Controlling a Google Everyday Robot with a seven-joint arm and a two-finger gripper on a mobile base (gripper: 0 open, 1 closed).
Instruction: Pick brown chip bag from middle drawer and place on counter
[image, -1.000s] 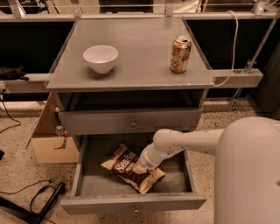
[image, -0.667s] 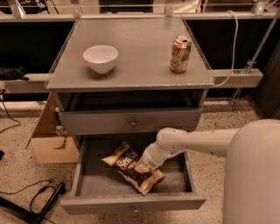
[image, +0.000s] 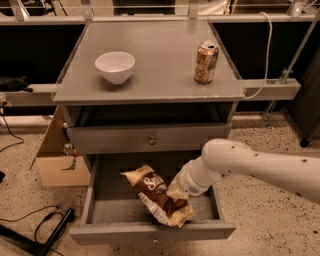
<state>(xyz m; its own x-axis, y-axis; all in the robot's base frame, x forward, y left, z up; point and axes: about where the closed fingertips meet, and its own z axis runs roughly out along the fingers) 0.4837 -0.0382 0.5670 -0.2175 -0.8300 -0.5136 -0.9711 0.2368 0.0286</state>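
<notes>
Chip bag (image: 156, 196), low middle in the drawer (image: 100, 200), may slip out because I cannot tell if the tool (image: 176, 193) on it holds tight.

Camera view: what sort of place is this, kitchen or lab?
Likely a robot lab or test area: a freestanding counter, loose cables on the speckled floor, a cardboard box beside it. The gripper is lifting up out of the open middle drawer, with the brown chip bag.
</notes>
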